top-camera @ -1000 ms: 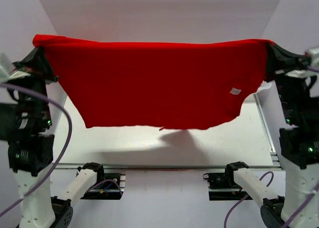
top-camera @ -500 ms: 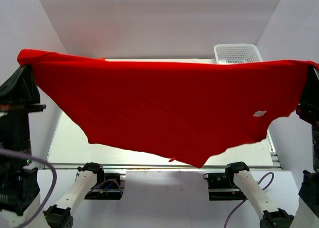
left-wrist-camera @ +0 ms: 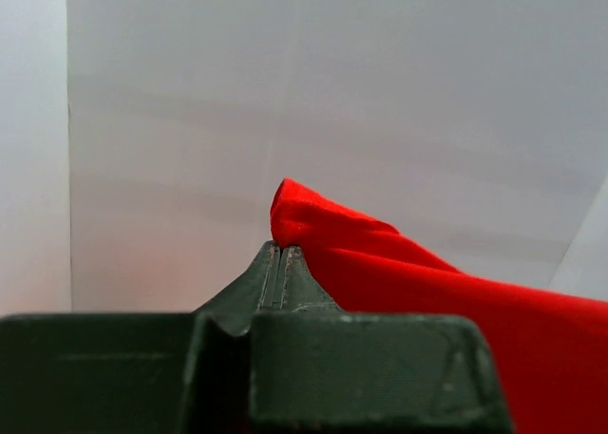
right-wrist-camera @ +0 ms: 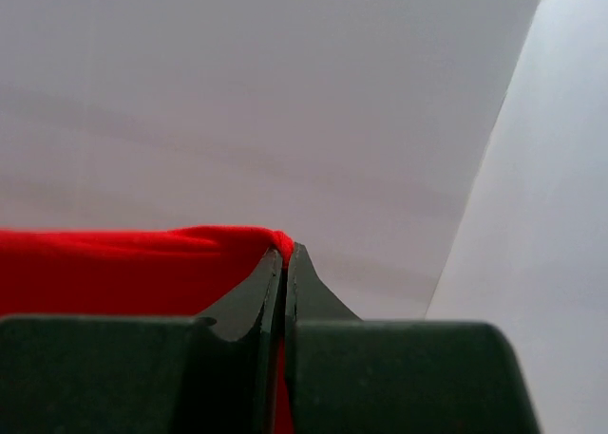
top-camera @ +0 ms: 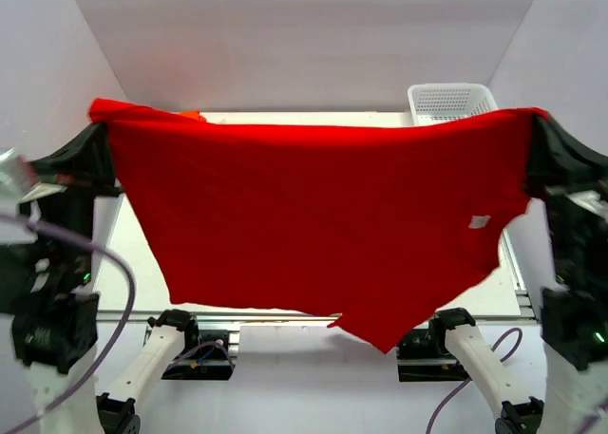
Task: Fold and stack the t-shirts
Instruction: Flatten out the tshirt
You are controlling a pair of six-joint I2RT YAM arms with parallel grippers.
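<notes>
The left gripper [left-wrist-camera: 280,255] at upper left and the right gripper [right-wrist-camera: 285,259] at upper right are each clamped tight on one top corner of the single red t-shirt [top-camera: 313,216], spread aloft mid-frame, its one white tag [top-camera: 480,222] at lower right, one white basket [top-camera: 452,100] behind.

I'm working in a robotics lab cell: plain white walls [top-camera: 304,45] box in a white surface [top-camera: 128,268], with an aluminium rail [top-camera: 128,312] along its edge and purple cables [top-camera: 126,287] hanging loose.
</notes>
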